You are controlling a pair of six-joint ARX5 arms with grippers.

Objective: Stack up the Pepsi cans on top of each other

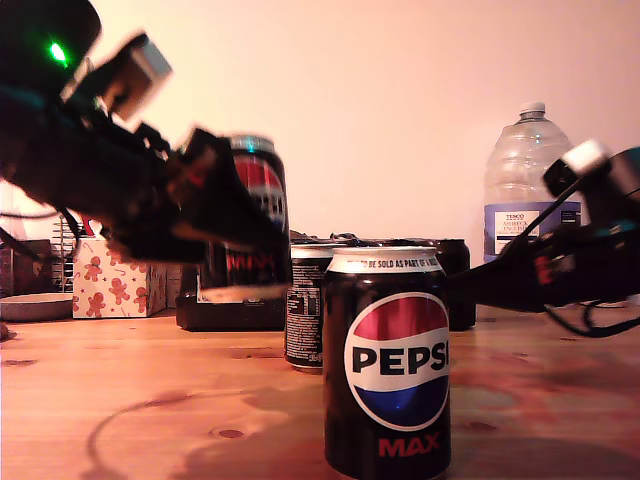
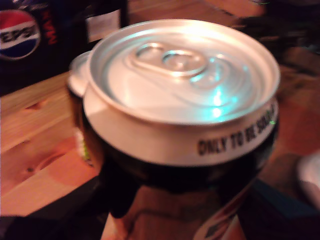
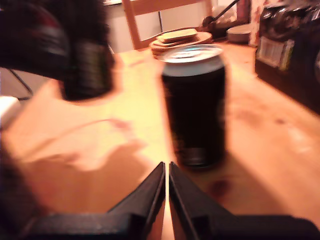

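Three black Pepsi Max cans show. The nearest can stands on the wooden table, with another can just behind it toward the exterior view's left. At the exterior view's left, my first gripper is shut on the third can and holds it in the air. That held can fills the first wrist view, silver top up, with dark fingers at its sides. My second gripper is shut on nothing, low over the table and short of a standing can. Its arm reaches in from the exterior view's right.
A shrink-wrapped black multipack lies at the back of the table, behind the loose cans. A large clear water bottle stands at the exterior view's back right. A gingerbread-print box sits at its back left. Stacked coasters lie beyond the standing can.
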